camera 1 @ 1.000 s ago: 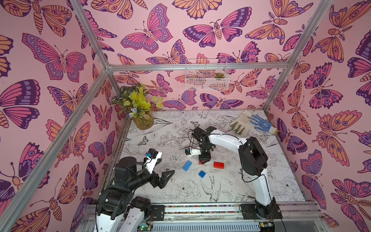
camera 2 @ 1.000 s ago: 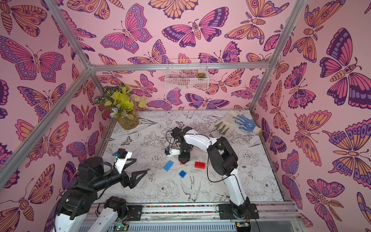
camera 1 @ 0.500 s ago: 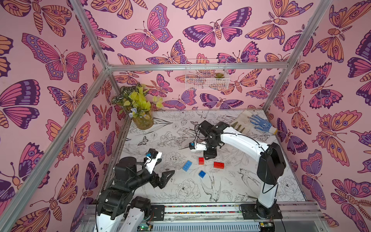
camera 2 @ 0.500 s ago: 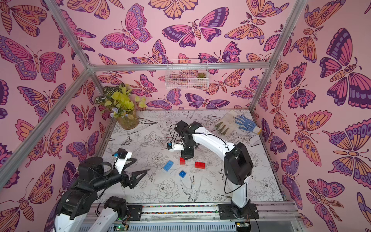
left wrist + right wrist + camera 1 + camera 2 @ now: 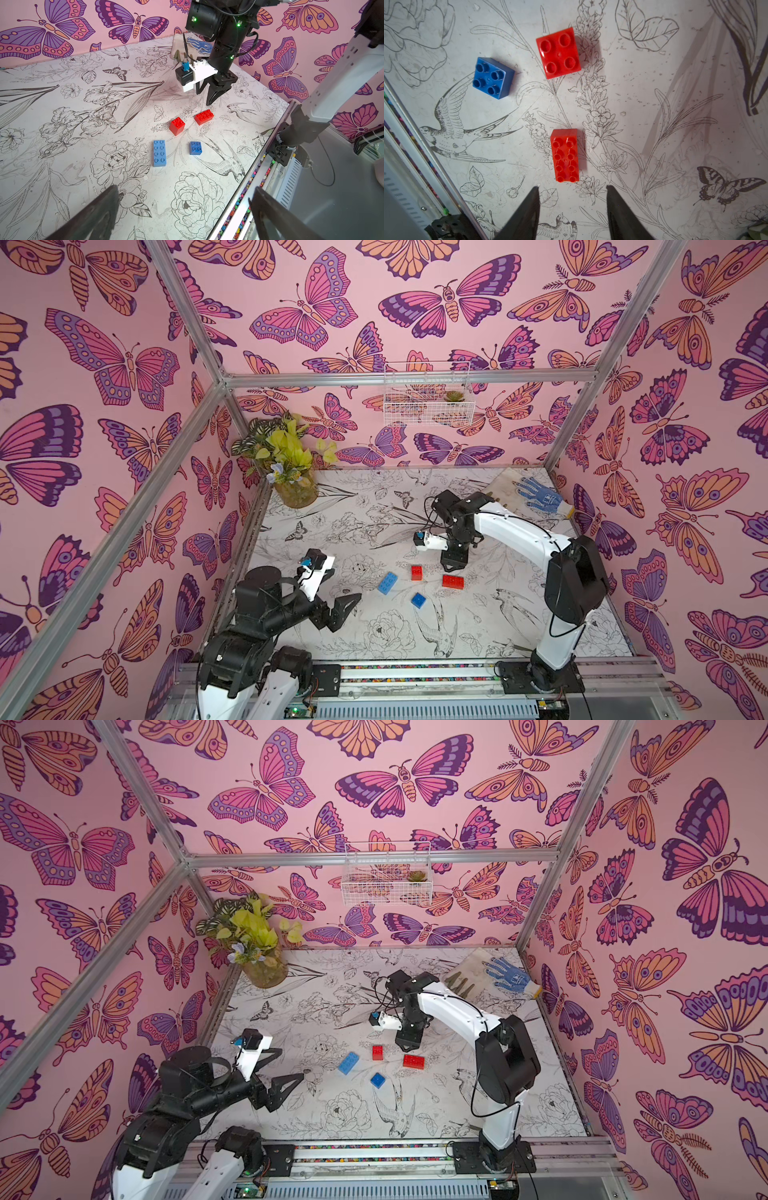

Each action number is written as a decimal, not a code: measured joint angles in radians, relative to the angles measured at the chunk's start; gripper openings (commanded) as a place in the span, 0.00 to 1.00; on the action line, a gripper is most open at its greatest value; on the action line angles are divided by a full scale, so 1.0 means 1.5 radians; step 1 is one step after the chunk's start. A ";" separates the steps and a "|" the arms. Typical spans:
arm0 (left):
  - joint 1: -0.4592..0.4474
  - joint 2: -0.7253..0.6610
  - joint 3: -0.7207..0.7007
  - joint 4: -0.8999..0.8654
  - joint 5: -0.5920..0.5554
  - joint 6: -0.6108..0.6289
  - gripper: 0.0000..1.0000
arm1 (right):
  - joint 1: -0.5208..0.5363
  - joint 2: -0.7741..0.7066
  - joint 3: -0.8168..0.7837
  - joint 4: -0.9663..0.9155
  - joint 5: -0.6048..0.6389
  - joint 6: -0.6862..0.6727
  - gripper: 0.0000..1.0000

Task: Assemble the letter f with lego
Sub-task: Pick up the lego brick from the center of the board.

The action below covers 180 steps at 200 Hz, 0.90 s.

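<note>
In the right wrist view we see only some of the bricks. The long blue brick [image 5: 159, 153] falls outside that frame and shows only in the left wrist view and in both top views. The right gripper [image 5: 572, 188] is cut off at the frame's edge, so we get just its two dark fingers, tips apart, with bare table [image 5: 654, 62] between them and nothing held. From above (where the arm's black wrist covers much of it) we cannot make out that gap. The left gripper [image 5: 185, 188] shows as two blurred fingertips spread wide and empty. The long blue brick is the closest to it, yet clear of it.

The bricks lie loose on the table, studs up, none joined except two short red ones, stacked. The long red brick [image 5: 565, 155] lies just ahead of the right gripper's tips, lined up with the gap and touching neither finger. The short red stack [image 5: 558, 53] sits farther on, and the short blue brick [image 5: 492, 78] lies off to one side of it.
</note>
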 measured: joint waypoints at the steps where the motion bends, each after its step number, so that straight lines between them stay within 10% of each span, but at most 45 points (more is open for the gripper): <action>1: 0.000 0.000 0.000 0.000 0.000 0.000 1.00 | -0.001 0.000 -0.001 0.002 0.000 0.000 0.53; 180: -0.002 -0.003 0.000 0.000 0.000 0.000 1.00 | -0.020 0.013 -0.143 0.114 0.002 0.044 0.53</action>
